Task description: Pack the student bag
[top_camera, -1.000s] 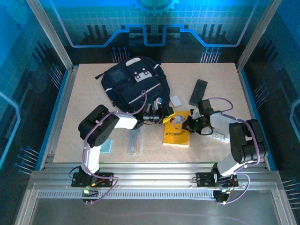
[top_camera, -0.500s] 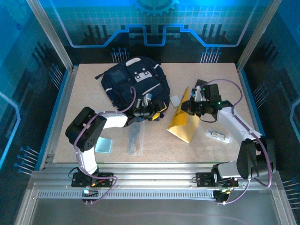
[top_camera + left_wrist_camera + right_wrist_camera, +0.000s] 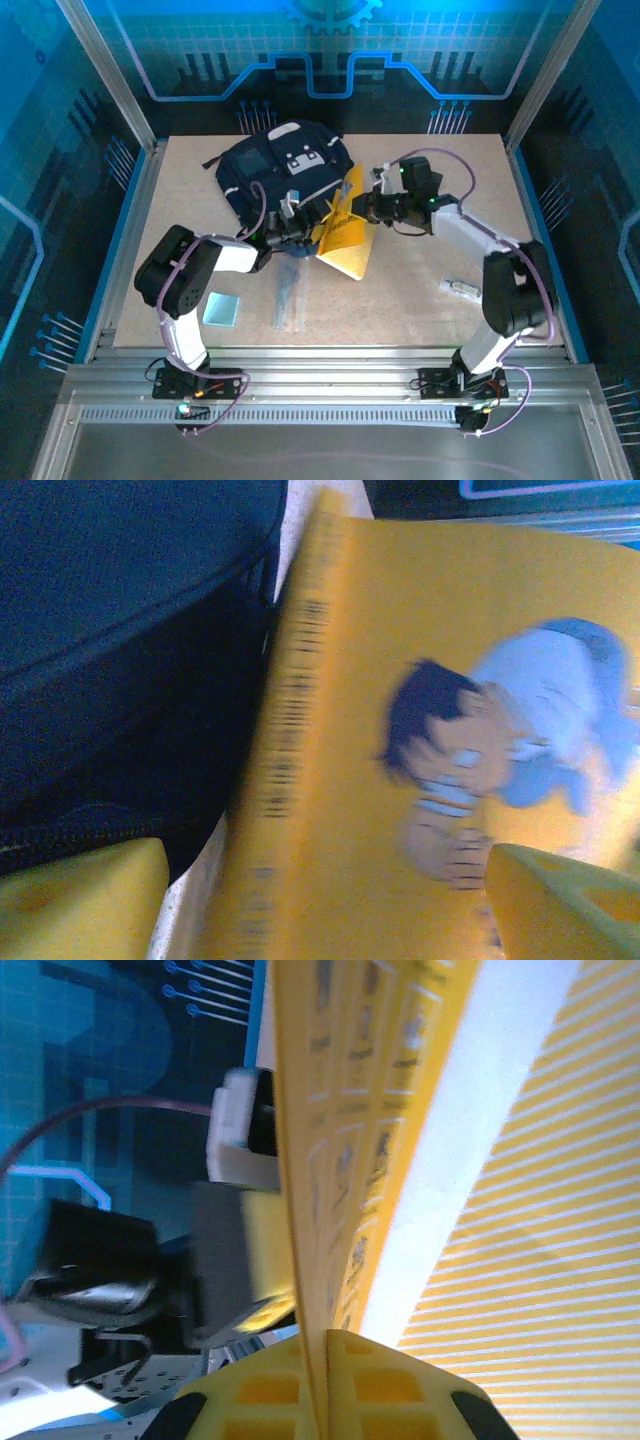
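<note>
The student bag (image 3: 285,172), dark navy with white patches, lies at the back left of the table; its dark fabric and zip also show in the left wrist view (image 3: 120,630). A yellow book (image 3: 345,228) with a cartoon cover (image 3: 420,750) hangs tilted on edge just right of the bag. My right gripper (image 3: 372,207) is shut on the book's upper edge, its yellow fingers (image 3: 260,1390) pinching the cover (image 3: 400,1110). My left gripper (image 3: 300,230) stands open at the bag's near edge, with its fingers (image 3: 80,900) wide apart and the book close in front of them.
A clear flat sleeve (image 3: 289,296) and a pale blue square (image 3: 222,308) lie on the near left of the table (image 3: 400,300). A small clear item (image 3: 461,288) rests at the near right. Metal frame posts ring the table.
My right gripper has lifted the yellow book off the table and carried it left to the bag. My left gripper has opened wider and drawn back left to the bag's edge.
</note>
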